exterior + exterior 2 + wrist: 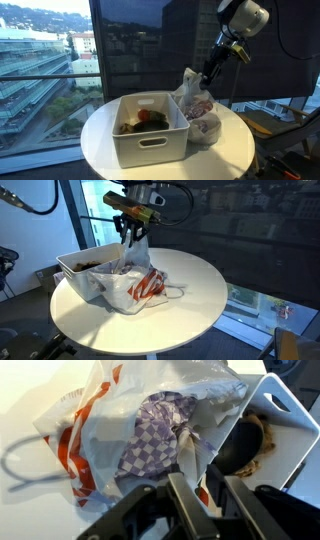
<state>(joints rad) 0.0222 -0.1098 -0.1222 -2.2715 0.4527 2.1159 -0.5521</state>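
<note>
Setup: a round white table (100,145) stands by a window. On it are a white rectangular plastic bin (150,148) and, touching the bin's side, a white plastic bag with red print (198,118).

Tool: in both exterior views the gripper (133,228) sits right at the bag's upper edge, which rises to a peak under it. In the wrist view the fingers (185,510) stand a little apart, with a fold of the bag's rim at or between them. Whether they pinch the film or merely flank it, I cannot tell.

Position of the bag: its base rests on the table, not lifted clear. Its body leans against the bin wall (285,420), and a grey handle loop (20,460) lies slack on the tabletop.

Progress, as judged:
- Done: the bag stands upright with its mouth gaping, so the inside is exposed.
- Not done: the purple-and-white checked packet (150,445) lies inside the bag, and none of it is over the bin.
- The bin already holds dark items (140,120), too small to identify.
</note>
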